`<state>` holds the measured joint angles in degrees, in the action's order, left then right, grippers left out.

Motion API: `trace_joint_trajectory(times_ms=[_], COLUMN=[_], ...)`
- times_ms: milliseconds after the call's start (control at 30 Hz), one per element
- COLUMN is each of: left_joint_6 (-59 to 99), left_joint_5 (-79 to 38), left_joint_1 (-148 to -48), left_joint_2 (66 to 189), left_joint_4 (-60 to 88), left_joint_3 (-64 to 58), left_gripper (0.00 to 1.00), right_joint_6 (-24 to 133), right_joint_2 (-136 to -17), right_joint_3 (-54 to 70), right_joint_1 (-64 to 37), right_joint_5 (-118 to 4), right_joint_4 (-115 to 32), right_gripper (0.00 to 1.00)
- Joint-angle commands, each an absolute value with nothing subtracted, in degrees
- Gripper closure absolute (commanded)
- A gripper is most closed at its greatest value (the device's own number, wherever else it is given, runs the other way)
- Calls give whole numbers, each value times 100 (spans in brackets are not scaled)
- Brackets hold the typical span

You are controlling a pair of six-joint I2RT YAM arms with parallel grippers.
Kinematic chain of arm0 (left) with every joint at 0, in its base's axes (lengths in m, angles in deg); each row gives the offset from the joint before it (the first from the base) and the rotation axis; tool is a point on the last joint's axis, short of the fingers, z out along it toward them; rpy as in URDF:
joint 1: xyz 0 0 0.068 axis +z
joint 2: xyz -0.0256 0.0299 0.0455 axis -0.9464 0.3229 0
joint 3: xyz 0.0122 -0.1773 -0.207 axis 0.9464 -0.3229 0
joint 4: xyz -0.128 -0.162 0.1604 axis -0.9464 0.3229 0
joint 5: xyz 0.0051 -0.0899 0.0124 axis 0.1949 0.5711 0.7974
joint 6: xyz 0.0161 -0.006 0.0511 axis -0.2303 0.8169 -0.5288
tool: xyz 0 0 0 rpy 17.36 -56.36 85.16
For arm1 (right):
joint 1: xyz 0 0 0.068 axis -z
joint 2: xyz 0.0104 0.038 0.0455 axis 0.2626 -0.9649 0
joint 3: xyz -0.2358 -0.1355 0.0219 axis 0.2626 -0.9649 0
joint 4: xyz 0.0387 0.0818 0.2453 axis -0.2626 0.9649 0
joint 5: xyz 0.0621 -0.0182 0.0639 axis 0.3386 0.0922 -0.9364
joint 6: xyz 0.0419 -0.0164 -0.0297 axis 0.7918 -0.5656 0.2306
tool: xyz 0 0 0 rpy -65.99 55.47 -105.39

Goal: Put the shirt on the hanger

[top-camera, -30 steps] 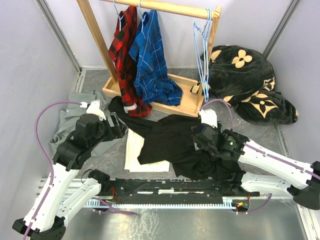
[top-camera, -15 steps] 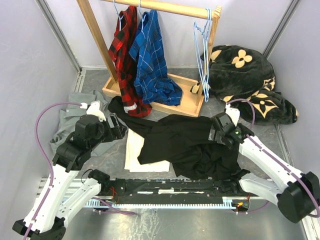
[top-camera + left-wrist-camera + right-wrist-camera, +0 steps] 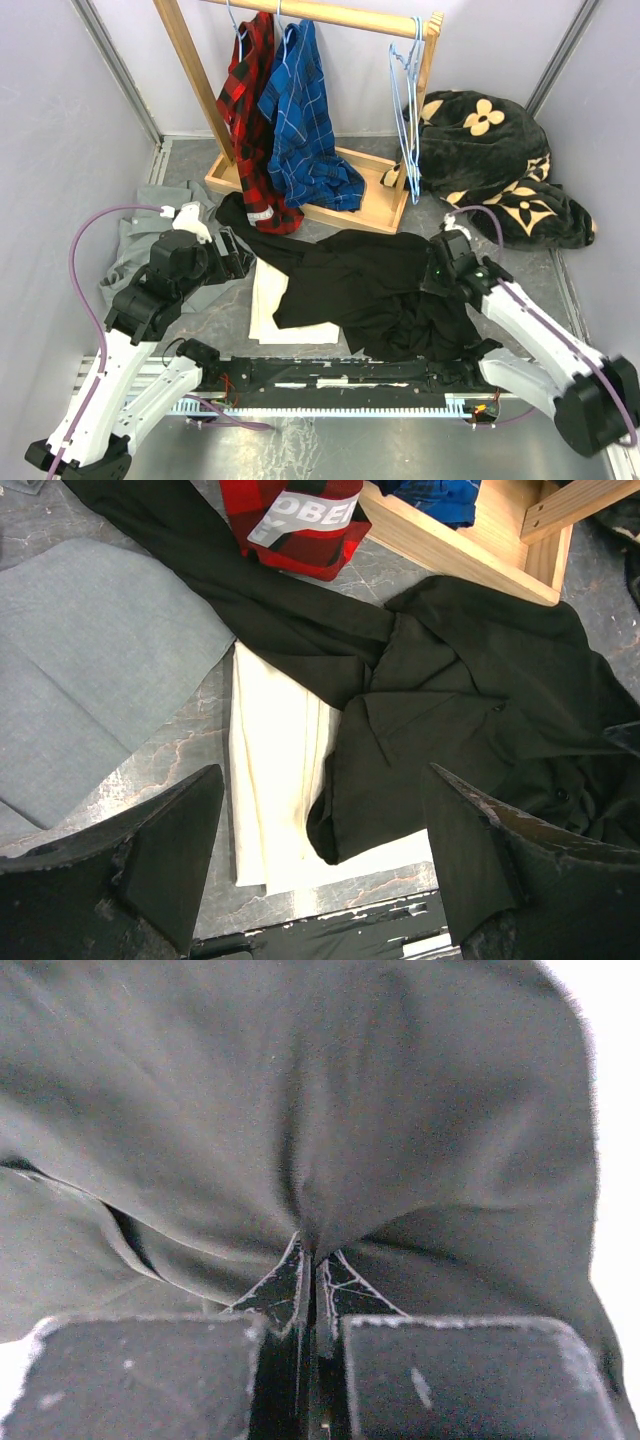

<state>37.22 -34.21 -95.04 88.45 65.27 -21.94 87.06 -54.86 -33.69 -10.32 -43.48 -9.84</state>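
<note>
Right pincer (image 3: pixel 312 1282) from middle of the shirt (image 3: pixel 350 290) to its right edge.

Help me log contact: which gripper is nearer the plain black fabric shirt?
Right. The right gripper is shut on a fold of the shirt; the left gripper hangs open left of it, apart.

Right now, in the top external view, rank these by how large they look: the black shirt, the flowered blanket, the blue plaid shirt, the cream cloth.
1 and 2. black shirt and flowered blanket: too alike in spread to rank.
3. blue plaid shirt.
4. cream cloth, partly hidden under the black shirt.
</note>
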Motion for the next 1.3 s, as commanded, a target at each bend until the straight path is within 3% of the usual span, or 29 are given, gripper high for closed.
trace_joint_trajectory(times_ms=[0,167,467,667,867,933,1000,1100,1167,1267], left_joint_6=[3605,3588,3574,3600,3572,3562,3561,3569,3563,3561], left_joint_5=[-3367,-3513,-3627,-3638,-3640,-3660,-3681,-3673,-3656,-3662], left_joint_1=[-9516,-9518,-9516,-9524,-9518,-9518,-9518,-9518,-9520,-9516], left_joint_2=[8816,8755,8690,8676,8671,8677,8689,8726,8759,8789], left_joint_4=[6350,6359,6325,6284,6278,6293,6296,6289,6259,6237], left_joint_3=[-2160,-2111,-2039,-2090,-2131,-2130,-2131,-2130,-2145,-2147], left_gripper=[15,15,15,15,15,15,15,15,15,15], right_joint_6=[8903,8854,7058,6595,7864,8559,8755,8573,8634,8933], right_joint_2=[-4098,-2896,-3402,-3962,-3868,-3669,-3607,-3594,-3613,-3749], right_joint_3=[-2550,-1323,1672,2427,-91,-1124,-1739,-1892,-1761,-1466], right_joint_1=[-974,-972,-972,-969,-1005,-1254,-1798,-2522,-2556,-2557], right_joint_5=[-2870,-1085,-110,-1783,-4609,-5168,-5117,-4222,-3466,-2163], right_joint_4=[97,1169,1192,971,-412,-1251,-1697,-1277,-615,477], right_gripper=[100,100,100,100,98,90,74,27,17,15])
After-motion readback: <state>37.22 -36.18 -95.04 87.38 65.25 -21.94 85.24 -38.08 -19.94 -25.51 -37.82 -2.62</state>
